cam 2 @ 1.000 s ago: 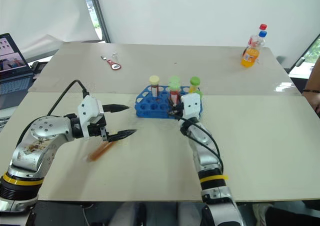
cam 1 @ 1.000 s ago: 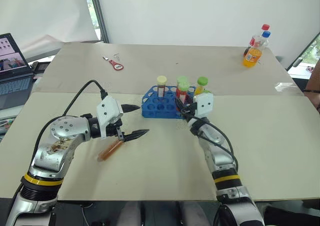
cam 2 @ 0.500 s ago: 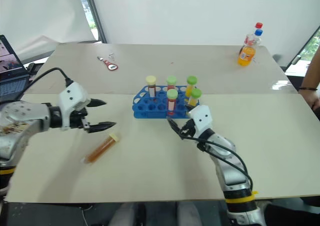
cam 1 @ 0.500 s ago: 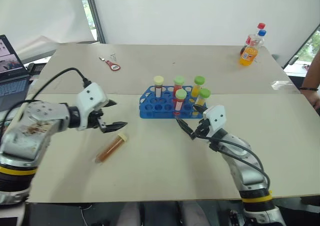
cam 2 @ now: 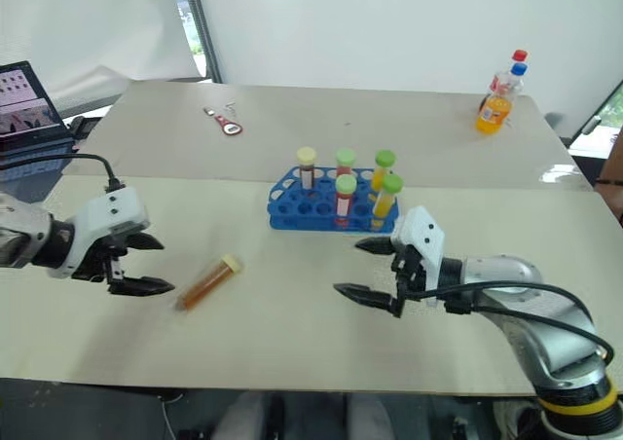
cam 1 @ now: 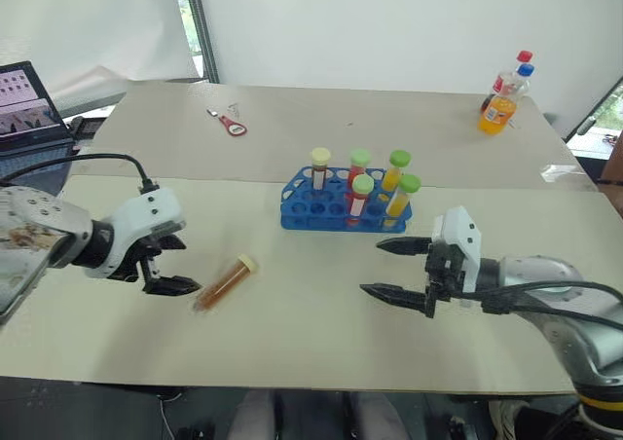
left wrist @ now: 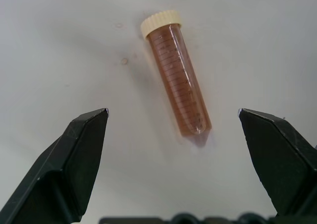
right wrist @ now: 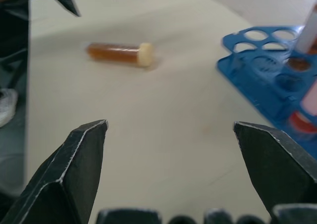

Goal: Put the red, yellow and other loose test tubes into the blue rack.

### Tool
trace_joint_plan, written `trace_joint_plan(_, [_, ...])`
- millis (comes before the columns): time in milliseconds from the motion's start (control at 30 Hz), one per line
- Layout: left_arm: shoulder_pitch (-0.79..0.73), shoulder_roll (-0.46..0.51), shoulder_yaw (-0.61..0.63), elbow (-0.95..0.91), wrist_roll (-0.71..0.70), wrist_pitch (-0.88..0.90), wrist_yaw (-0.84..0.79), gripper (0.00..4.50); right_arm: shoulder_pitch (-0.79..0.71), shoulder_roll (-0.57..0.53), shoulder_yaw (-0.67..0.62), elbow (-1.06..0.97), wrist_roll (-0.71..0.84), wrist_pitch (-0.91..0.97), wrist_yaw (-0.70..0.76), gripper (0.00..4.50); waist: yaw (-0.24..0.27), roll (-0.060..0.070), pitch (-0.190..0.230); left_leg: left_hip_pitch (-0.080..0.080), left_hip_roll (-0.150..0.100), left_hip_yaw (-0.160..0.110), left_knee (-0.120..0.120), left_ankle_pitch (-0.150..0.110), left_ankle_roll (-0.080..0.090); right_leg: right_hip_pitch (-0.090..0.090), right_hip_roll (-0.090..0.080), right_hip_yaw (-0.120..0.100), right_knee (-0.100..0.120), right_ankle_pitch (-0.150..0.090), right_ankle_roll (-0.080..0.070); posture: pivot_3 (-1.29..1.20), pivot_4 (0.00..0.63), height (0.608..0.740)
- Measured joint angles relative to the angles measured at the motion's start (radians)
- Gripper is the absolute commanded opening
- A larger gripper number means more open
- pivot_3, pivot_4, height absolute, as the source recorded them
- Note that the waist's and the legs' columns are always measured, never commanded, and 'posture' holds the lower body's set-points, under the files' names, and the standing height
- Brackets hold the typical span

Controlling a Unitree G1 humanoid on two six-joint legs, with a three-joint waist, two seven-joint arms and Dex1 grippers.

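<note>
One amber-brown tube [cam 1: 225,280] with a cream cap is seen lying flat on the desk [cam 1: 311,333], well apart from the blue rack [cam 1: 343,204], where five capped tubes are already stood upright. Its long axis is laid slantwise, cap end turned toward the rack, rounded end toward the left pincer [cam 1: 167,266]. That pincer is held wide open and empty just beside the tube, which is framed between its two tips in the left wrist view. The right pincer [cam 1: 396,271], likewise open and empty, is placed farther off, so the left arm is judged the nearer for the pick
</note>
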Motion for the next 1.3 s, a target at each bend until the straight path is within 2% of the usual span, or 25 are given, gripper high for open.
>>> trace_joint_plan(267, [-0.141, -0.205, -0.198, 0.100, 0.079, 0.077, 0.119, 4.50, -0.037, -0.061, -0.008, -0.035, 0.062, 0.113, -0.043, 4.48, 0.002, -0.002, 0.001, -0.002, 0.000, -0.001, 0.001, 0.000, 0.000, -0.001, 0.000, 0.000, 0.000, 0.000, 0.000, 0.00, 0.150, 0.733])
trace_joint_plan(467, [-0.199, -0.285, -0.289, 0.215, 0.142, 0.066, 0.136, 4.50, -0.075, -0.059, -0.019, -0.053, 0.136, 0.177, -0.096, 4.48, 0.001, -0.003, 0.002, -0.002, -0.001, -0.002, 0.001, 0.000, 0.000, -0.001, 0.000, 0.000, 0.000, 0.000, 0.000, 0.00, 0.150, 0.733])
trace_joint_plan(600, [-0.224, -0.294, -0.320, 0.220, 0.157, 0.051, 0.124, 4.50, -0.089, -0.050, -0.028, -0.059, 0.158, 0.183, -0.134, 4.48, 0.001, -0.003, 0.002, -0.003, -0.001, -0.002, 0.001, 0.000, 0.000, -0.001, 0.000, 0.000, 0.000, 0.000, 0.000, 0.00, 0.150, 0.733])
trace_joint_plan(700, [-0.218, -0.299, -0.340, 0.214, 0.172, 0.036, 0.117, 3.73, -0.103, -0.037, -0.028, -0.060, 0.178, 0.184, -0.158, 4.50, 0.000, -0.003, 0.002, -0.003, -0.001, -0.003, 0.001, 0.000, 0.000, -0.001, 0.000, 0.000, 0.000, 0.000, 0.000, 0.00, 0.150, 0.733])
trace_joint_plan(900, [-0.196, -0.283, -0.360, 0.195, 0.205, -0.037, 0.085, 0.94, -0.120, -0.036, -0.032, -0.063, 0.209, 0.188, -0.186, 4.50, -0.002, -0.003, 0.002, -0.003, -0.001, -0.003, 0.001, 0.000, 0.000, -0.001, 0.000, 0.000, 0.000, 0.000, 0.000, 0.00, 0.150, 0.733])
trace_joint_plan(1167, [-0.189, -0.265, -0.352, 0.200, 0.227, -0.137, 0.027, 0.89, -0.128, -0.060, -0.046, -0.059, 0.225, 0.195, -0.193, 4.50, 0.000, -0.003, 0.002, -0.003, -0.001, -0.003, 0.002, 0.000, 0.000, -0.001, 0.000, 0.000, 0.000, 0.000, 0.000, 0.00, 0.150, 0.733])
trace_joint_plan(1233, [-0.214, -0.337, -0.290, 0.245, 0.204, -0.181, 0.027, 0.89, -0.118, -0.079, -0.075, -0.058, 0.228, 0.194, -0.182, 4.50, 0.010, -0.004, 0.002, -0.005, -0.001, -0.004, 0.004, 0.000, 0.000, -0.001, 0.000, -0.001, 0.001, 0.000, 0.000, 0.00, 0.150, 0.733])
trace_joint_plan(1300, [-0.279, -0.450, -0.202, 0.326, 0.157, -0.224, 0.043, 0.89, -0.102, -0.091, -0.099, -0.065, 0.217, 0.168, -0.171, 4.50, 0.022, -0.004, 0.002, -0.007, -0.001, -0.005, 0.008, 0.000, 0.000, -0.001, 0.000, -0.003, 0.001, 0.000, 0.000, 0.00, 0.150, 0.733])
